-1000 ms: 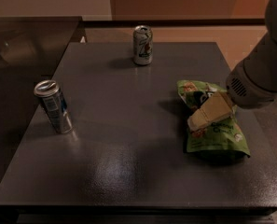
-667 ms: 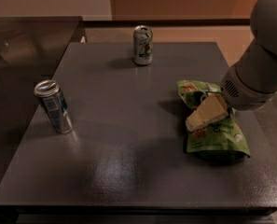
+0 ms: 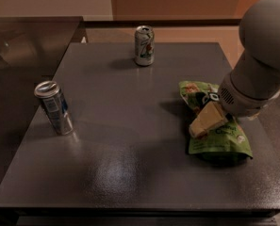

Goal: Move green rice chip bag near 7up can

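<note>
The green rice chip bag lies flat on the right side of the dark table. The 7up can stands upright at the far middle of the table, well apart from the bag. My gripper, cream-coloured at the end of the large grey arm, is down over the middle of the bag and covers part of it. Whether it touches or holds the bag does not show.
A silver-and-blue can stands upright near the table's left edge. A dark counter adjoins the table at the far left. The arm comes in from the right and overhangs the table's right edge.
The arm has swung further in over the table from the right. The gripper has shifted slightly down and left over the bag. The bag and both cans have not moved.
</note>
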### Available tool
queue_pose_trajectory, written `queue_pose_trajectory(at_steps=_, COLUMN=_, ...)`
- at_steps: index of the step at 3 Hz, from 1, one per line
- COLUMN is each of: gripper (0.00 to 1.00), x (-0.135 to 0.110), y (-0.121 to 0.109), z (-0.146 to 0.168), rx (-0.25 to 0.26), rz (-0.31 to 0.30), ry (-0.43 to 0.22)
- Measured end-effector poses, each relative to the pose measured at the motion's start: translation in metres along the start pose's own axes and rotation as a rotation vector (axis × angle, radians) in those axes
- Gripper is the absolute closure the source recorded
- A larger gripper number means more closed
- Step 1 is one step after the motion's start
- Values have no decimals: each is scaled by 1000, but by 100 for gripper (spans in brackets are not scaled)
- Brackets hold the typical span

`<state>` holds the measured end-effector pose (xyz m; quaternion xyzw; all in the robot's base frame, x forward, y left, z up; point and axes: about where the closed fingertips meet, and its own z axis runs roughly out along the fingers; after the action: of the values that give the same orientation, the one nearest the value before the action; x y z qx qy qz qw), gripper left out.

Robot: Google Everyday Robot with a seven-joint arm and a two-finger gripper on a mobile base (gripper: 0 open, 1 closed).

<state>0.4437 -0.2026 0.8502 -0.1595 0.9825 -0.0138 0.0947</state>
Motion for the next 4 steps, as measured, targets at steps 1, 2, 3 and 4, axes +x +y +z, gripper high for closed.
queue_pose_trajectory(at_steps=1, gripper=42, x=3, y=4, z=-1, rx=0, rz=-16, ry=-4)
queue_pose_trajectory(at_steps=2, gripper=65, x=2, y=9, z=-8, rx=2, rz=-38, ry=-22)
queue_pose_trajectory(at_steps=3, gripper=88, x=-5, y=11, z=-21, rx=14, rz=-82, ry=-51)
queue_pose_trajectory(at_steps=4, gripper=100, x=-19, y=9, z=-39, rx=35, rz=-150, ry=-89)
